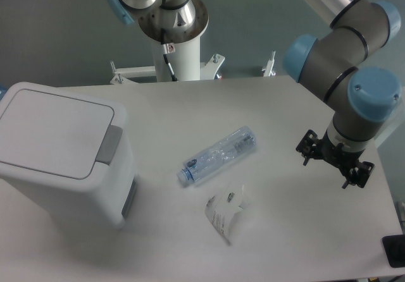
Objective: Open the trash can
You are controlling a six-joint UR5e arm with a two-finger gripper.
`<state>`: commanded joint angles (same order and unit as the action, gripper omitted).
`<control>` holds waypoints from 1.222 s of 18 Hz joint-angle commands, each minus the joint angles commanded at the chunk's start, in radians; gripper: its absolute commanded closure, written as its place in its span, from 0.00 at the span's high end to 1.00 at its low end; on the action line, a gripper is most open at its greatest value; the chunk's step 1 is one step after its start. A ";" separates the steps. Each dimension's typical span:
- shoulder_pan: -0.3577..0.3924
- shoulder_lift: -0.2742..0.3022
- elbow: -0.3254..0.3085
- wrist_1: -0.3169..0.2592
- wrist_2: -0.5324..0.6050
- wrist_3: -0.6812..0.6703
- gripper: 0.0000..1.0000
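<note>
Lid flat and shut on trash can (60, 155), far left of table (285, 231), grey push latch (109, 145) facing the middle of the tabletop. Gripper (335, 159) at the far right, well apart from the bin, hanging off the arm's wrist (361, 105) above bare table — fingers seen nearly end-on, but spread open, holding nothing.

Likely trouble, judged from the layout:
- Long sweep leftward across the table, with plastic bottle (218, 156) and crumpled clear wrapper (226, 212) lying between gripper and bin; low travel could knock either one along, even against the bin's front.
- Latch narrow, on a sloping rim; an off-centre press could slide off onto the lid and hold it shut.
- Bin apparently light and unanchored — a sideways push rather than a downward one could shove or tip it instead of releasing the catch.

Count: one trash can, one latch, one bottle, one wrapper, one arm, one gripper.
</note>
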<state>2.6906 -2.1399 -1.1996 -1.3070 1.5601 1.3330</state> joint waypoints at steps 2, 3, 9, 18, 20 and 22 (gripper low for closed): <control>-0.002 0.000 -0.003 0.000 0.000 -0.002 1.00; -0.006 -0.002 -0.006 0.000 0.000 0.000 1.00; -0.005 0.002 -0.061 0.130 -0.084 -0.020 1.00; -0.027 0.002 -0.092 0.204 -0.250 -0.345 1.00; -0.035 0.000 -0.091 0.204 -0.326 -0.386 1.00; -0.035 0.006 -0.083 0.204 -0.435 -0.487 1.00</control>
<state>2.6553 -2.1338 -1.2825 -1.1029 1.1249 0.8458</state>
